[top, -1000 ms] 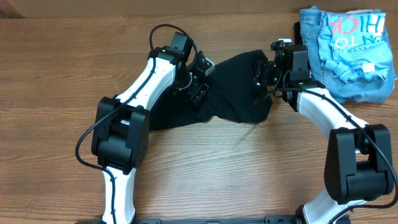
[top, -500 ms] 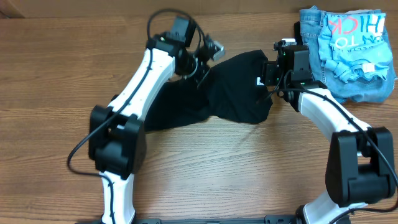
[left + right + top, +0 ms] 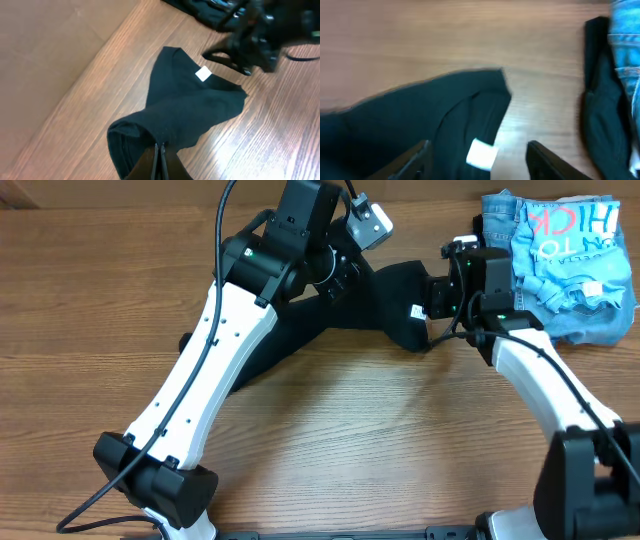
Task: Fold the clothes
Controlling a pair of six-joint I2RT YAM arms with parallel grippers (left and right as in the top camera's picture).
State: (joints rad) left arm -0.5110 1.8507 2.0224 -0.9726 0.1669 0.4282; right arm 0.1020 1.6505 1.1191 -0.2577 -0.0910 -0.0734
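1. Left tool [image 3: 159, 154] is clenched on a pinch of the black tee [image 3: 388, 292] and holds that part up off the counter [image 3: 400, 450]. Cloth drapes from the grip in a bunched fold.
2. Right tool [image 3: 479, 159] is released, jaws partly open. It straddles one end of the tee, right by the white label [image 3: 203, 73]. No hold on the cloth can be seen.
3. Tee sits toward the rear of the counter, btwn the two arms. The middle is raised and both ends lie on the wood, label up.
4. Progress looks early. The tee is crumpled and twisted, not spread flat. No tidy fold shows, and sleeves can't be made out.
5. Left to do, prob.: lay it out flat, bring the sides in, double it over and set it down neat.
6. Blue shirt [image 3: 575, 255] and jeans [image 3: 497, 225] are heaped at the rear right corner, just beyond the right tool. They are not part of this job.
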